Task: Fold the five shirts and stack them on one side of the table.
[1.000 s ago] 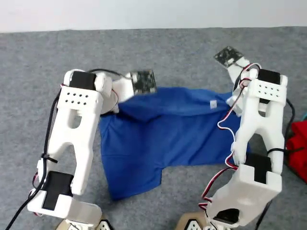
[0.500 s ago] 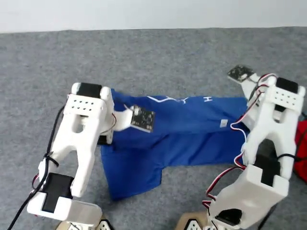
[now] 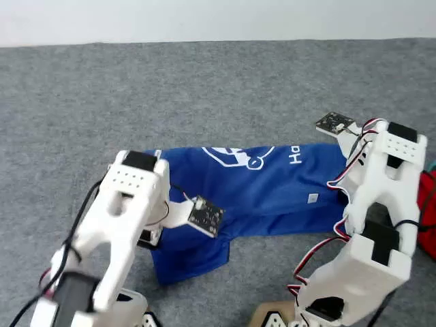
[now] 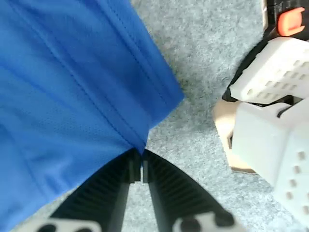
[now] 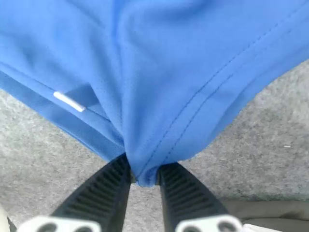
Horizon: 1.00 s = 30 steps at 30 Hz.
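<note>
The blue shirt [image 3: 252,184] lies spread across the middle of the grey tabletop [image 3: 204,95], partly folded over itself. A white print [image 3: 238,157] faces up along its far edge, and a small white tag [image 3: 311,198] sits near its right end. One sleeve juts toward the near edge of the tabletop, between the two arms.

In the left wrist view, the left pincer [image 4: 140,169] is clenched on a corner of the shirt [image 4: 72,87]. Its two black ribbed fingers [image 4: 164,188] meet at the tips, with the stitched hem caught between them. Grey tabletop and a white arm housing [image 4: 275,96] on a tan base plate show beside that corner.

In the right wrist view, the right pincer [image 5: 142,181] grasps a bunched fold of the shirt [image 5: 169,72]. The cloth is squeezed between the black fingers [image 5: 186,193], and the white tag [image 5: 67,101] lies just beside the gathered part.

From the high view, the left arm [image 3: 122,211] bends over the shirt's left end, with its wrist board above the cloth. The right arm [image 3: 381,191] stands over the shirt's right end.

A red cloth [image 3: 429,211] lies at the right edge of the tabletop, just beyond the right arm. A pale wall runs along the far side.
</note>
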Tool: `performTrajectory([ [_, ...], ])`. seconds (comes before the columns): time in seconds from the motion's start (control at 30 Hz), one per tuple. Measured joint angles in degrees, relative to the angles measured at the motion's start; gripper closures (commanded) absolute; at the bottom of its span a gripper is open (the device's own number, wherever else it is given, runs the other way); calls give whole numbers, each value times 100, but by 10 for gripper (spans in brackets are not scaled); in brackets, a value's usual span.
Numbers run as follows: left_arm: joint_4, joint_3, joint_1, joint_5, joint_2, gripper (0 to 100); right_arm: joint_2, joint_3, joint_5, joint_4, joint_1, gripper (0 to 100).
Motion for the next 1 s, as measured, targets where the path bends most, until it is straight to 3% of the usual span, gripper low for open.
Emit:
performTrajectory([
  [0.27,0,844,70,0,-1477,998,0,0,0,0,0,987],
  [1.0,0,862,308,0,-2084,998,0,-114,237,193,149,987],
])
